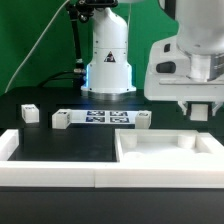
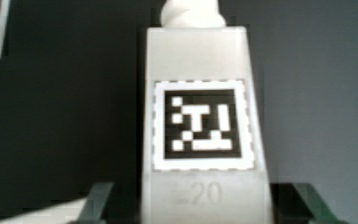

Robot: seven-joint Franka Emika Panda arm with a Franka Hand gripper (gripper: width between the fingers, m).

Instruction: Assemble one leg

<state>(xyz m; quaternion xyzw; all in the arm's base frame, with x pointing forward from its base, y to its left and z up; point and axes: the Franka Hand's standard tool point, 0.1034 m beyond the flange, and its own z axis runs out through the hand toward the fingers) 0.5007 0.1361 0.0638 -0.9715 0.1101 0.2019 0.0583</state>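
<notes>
The short white plastic square leg (image 2: 197,110), tagged black-and-white, is clamped in the jaws of the gripper (image 1: 201,110) above the black table; misthreading is risked if tilted in the grip.

3 legs (image 1: 30,113), poss. 4th leg (image 2: 197,110), 1 panel (image 1: 165,150)

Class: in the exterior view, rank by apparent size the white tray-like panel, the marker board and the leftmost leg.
1. White tray-like panel, though nearest the camera.
2. Marker board.
3. Leftmost leg.
</notes>
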